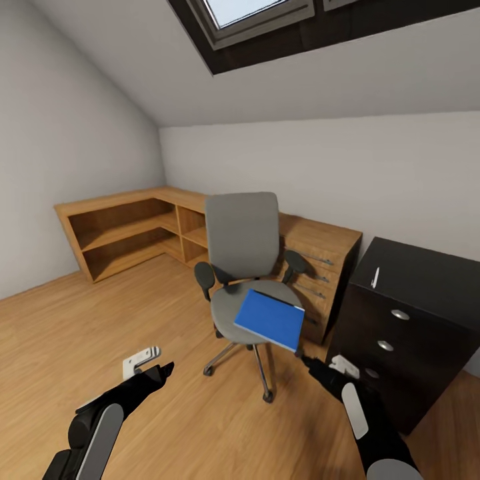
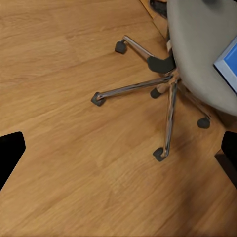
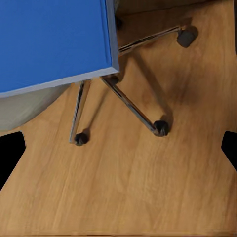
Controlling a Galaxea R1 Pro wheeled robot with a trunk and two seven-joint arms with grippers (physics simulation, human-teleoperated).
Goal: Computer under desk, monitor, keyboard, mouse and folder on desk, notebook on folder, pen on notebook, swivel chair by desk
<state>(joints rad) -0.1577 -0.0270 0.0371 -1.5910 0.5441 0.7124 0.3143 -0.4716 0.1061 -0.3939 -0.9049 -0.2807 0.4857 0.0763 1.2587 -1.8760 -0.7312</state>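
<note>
The swivel chair [image 1: 243,267] stands on the wooden floor [image 1: 100,333] in the middle of the room, its grey back toward the wall, and the blue folder [image 1: 270,319] lies flat on the seat, one corner hanging past the seat's front edge on the side nearer the black desk [image 1: 413,320]. The desk is at the right, three round silver knobs down its front, and a thin whitish pen [image 1: 375,277] lies on its top near the front edge. Behind the chair, a light wooden drawer unit [image 1: 320,267] runs into low open shelves [image 1: 127,233] along the back wall and into the corner. Both arms are held low in front of the chair. The left gripper [image 1: 143,360] hovers over bare floor, well apart from the chair's chrome base [image 2: 163,89]; its fingers [image 2: 11,153] sit wide apart at the edges of the wrist view, nothing between them. The right gripper [image 1: 340,365] hangs just below and beside the folder's overhanging corner, between the chair and the desk, fingers [image 3: 11,153] spread wide too, holding nothing, with the folder's edge just ahead of them.
</note>
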